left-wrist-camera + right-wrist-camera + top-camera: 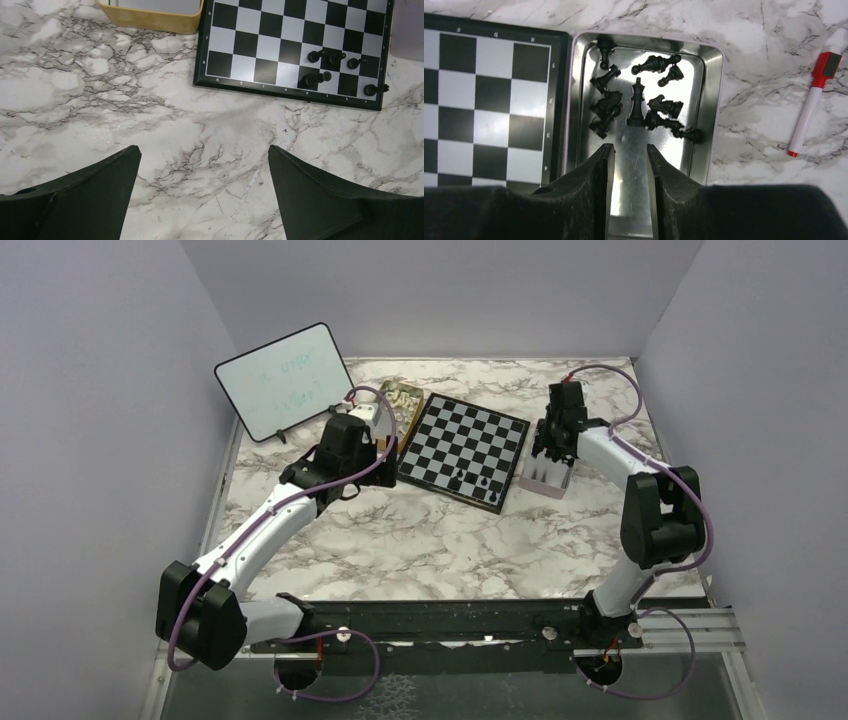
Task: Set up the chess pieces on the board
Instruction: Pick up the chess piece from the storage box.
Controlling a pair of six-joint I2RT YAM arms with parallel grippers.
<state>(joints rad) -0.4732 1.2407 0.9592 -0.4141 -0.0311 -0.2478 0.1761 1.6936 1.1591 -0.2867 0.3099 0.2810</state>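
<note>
About midway between the marble table's near and far edges, the left claw (202,150) hangs over bare stone, its jaws spread wide apart with nothing between them. It stands just short of the board's near-left corner.

Beyond it lies the board (295,50), flat on the table and turned at an angle to the table's edge. A few black pieces (320,77) stand on its two nearest rows, bunched toward the near-right corner; the other squares in view are bare.

Just beside the board's right edge sits a silver tin (714,100), its long side running along the board's border. The right claw (630,150) hangs over the near half of this tin, jaws drawn close but parted by a narrow gap; only the tin's shiny floor shows in that gap, and nothing is gripped. In the tin's far half lies a heap (636,105) of black pieces, most on their sides, some touching one another. It lies just ahead of the fingertips (606,155).

Right of the tin, apart from it, a white marker (811,115) with a red cap lies on the marble.

Farther back, a gold tin (150,20) sits by the board's far-left side. Behind that, a whiteboard (280,380) leans tilted near the back-left wall, with faint writing too small to read.
</note>
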